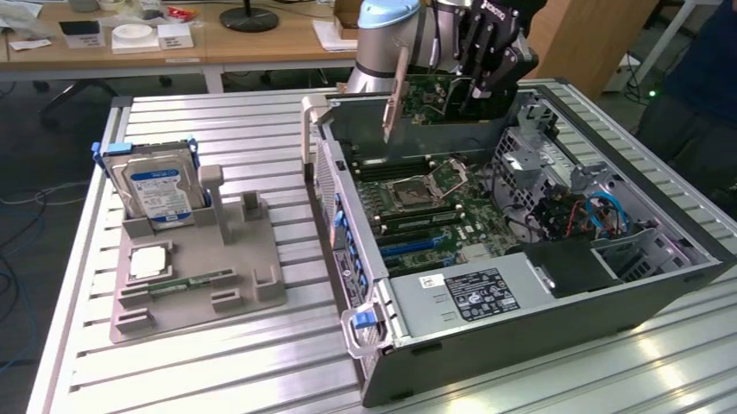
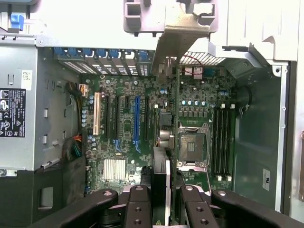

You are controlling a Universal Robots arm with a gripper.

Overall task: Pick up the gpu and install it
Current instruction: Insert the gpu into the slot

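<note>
hand [image 1: 481, 82] hangs above the open computer case, its fingers [image 2: 137, 202] closed part way on the gpu [image 1: 432, 97] and gripping it from both faces, so the card is lifted free of everything.

the ribbed metal bench [image 1: 207, 121] carries the scene. on it lies the computer case [image 1: 541, 336], side panel off, with the motherboard [image 1: 461, 207] facing up. at the exterior view's left, well apart from the case, stands a grey tray [image 1: 196, 259] with a silver hard drive [image 1: 161, 190] upright in it.

the gpu is held on its edge, just under the hand and over the far end of the case, not touching the board. its pale metal bracket [image 1: 394, 95] points toward the exterior view's left. in the wrist view the card [image 2: 161, 171] is seen edge-on between the fingers, with the bracket [image 2: 178, 47] at the wall of the case where the rear openings are.

i judge that the pick is done and the install is the step in hand. this asks that the lower edge of the card comes exactly parallel over one long slot, such as the blue slot [image 2: 137, 118]; at present the card seems to hang beside these slots, nearer the processor socket [image 2: 192, 142]. the bracket must also meet its rear opening.
</note>
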